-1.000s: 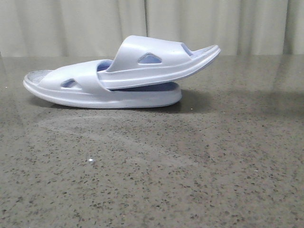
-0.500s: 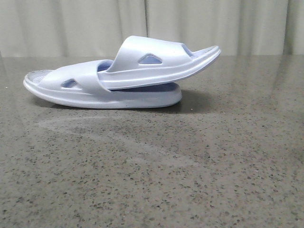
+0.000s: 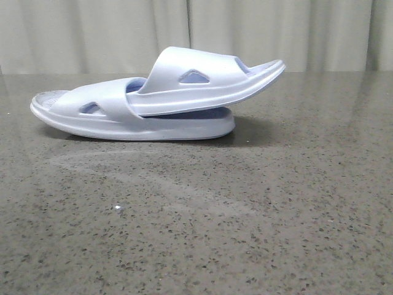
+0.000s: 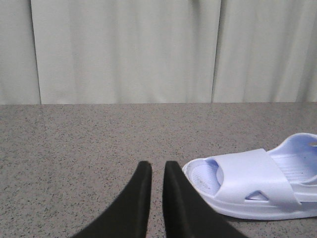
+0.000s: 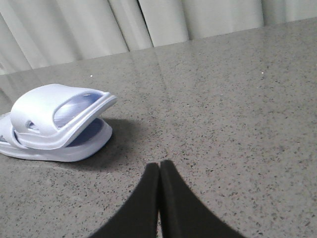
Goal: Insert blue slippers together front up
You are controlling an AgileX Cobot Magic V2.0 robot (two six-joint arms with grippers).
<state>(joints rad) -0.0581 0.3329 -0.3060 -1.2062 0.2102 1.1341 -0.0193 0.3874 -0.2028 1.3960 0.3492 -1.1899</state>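
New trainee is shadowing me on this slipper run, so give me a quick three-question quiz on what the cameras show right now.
1. True or false: the upper slipper is tucked under the strap of the lower slipper.
2. Multiple choice: the right gripper is A) clamped on a slipper, B) shut and empty above the table, C) wide open.
3. Fill in: in the front view, the free end of the upper slipper points to the ____ and tilts upward.

Key:
1. True; its end goes in under that strap.
2. B
3. right

The left gripper holds nothing either; its fingers stand slightly apart.
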